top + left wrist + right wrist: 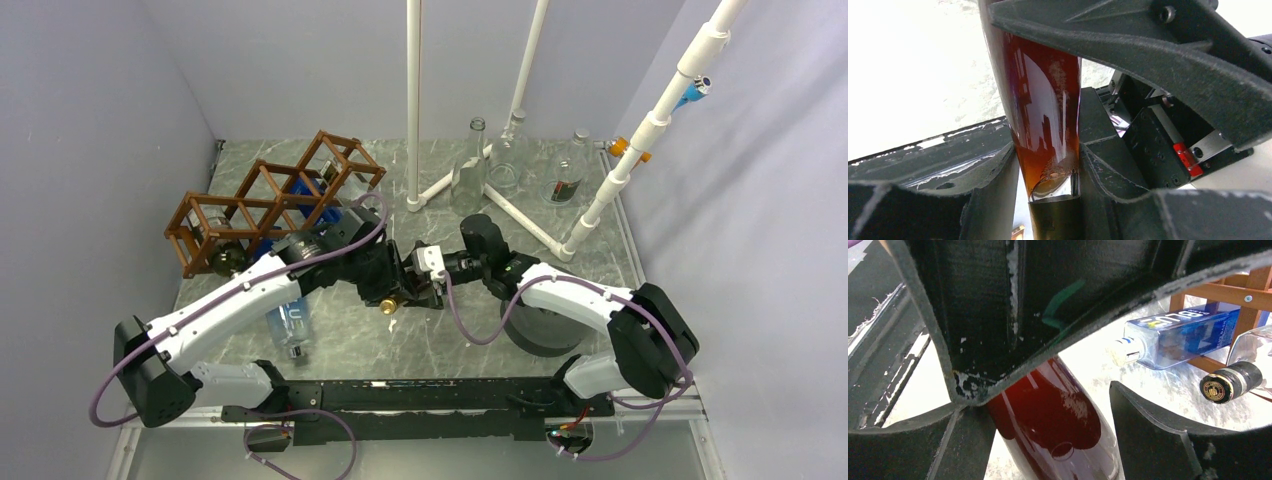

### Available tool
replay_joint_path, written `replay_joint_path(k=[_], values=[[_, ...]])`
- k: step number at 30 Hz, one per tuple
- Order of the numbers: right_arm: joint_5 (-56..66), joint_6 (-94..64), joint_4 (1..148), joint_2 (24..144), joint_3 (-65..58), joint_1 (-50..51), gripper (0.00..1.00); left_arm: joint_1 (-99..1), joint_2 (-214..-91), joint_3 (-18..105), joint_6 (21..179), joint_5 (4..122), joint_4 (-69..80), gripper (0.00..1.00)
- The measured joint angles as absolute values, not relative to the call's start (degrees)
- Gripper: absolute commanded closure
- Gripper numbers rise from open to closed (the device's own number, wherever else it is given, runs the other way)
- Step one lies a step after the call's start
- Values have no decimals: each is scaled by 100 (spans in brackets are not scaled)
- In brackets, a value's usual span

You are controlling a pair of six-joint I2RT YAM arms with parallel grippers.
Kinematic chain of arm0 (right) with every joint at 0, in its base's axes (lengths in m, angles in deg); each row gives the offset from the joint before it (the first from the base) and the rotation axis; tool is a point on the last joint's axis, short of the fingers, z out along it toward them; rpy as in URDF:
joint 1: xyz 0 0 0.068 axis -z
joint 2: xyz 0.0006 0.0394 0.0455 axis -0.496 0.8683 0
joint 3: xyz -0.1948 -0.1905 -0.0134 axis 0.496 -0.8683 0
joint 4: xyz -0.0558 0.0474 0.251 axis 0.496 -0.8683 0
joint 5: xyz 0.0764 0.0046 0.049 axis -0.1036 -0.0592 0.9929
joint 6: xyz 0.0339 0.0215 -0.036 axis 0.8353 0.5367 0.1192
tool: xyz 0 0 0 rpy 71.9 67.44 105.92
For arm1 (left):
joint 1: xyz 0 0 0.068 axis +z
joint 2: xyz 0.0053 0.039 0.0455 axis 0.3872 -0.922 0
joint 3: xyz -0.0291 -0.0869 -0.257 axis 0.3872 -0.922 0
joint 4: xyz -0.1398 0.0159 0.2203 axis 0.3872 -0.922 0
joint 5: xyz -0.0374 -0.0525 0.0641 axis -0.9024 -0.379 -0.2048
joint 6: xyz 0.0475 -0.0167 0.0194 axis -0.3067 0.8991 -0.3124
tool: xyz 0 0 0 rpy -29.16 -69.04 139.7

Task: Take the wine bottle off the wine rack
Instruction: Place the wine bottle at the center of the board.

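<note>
The wine bottle (1045,125), clear glass with red-brown liquid, is off the wooden wine rack (270,195) and held over the table's middle. In the top view only its gold cap (388,303) shows. My left gripper (385,275) is shut on the bottle's neck, with both fingers pressed to the glass in the left wrist view (1048,150). My right gripper (425,268) meets it from the right. In the right wrist view (1045,410) its jaws stand wide around the bottle's body (1048,430), with a clear gap between the right-hand finger and the glass.
A blue bottle (1188,332) and a dark capped bottle (1230,382) lie in the rack (1248,295). A clear bottle (290,322) lies on the table by the left arm. A white pipe frame (413,100) and glass flasks (470,165) stand at the back. A black round object (540,325) sits under the right arm.
</note>
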State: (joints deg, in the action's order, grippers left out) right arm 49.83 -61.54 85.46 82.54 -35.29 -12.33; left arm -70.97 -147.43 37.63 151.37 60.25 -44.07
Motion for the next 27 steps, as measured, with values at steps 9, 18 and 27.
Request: replay_joint_path(k=[9, 18, 27], values=[[4992, -6023, 8613, 8254, -3540, -1235, 28, -7097, -14887, 3763, 15207, 5883, -4147, 98], [5068, -6211, 8585, 8254, -3553, -1235, 72, -7055, -14889, 3763, 15235, 5855, -4136, 85], [5167, -6239, 8581, 8249, -3553, -1160, 96, -7011, -14841, 3713, 15332, 5754, -3967, 28]])
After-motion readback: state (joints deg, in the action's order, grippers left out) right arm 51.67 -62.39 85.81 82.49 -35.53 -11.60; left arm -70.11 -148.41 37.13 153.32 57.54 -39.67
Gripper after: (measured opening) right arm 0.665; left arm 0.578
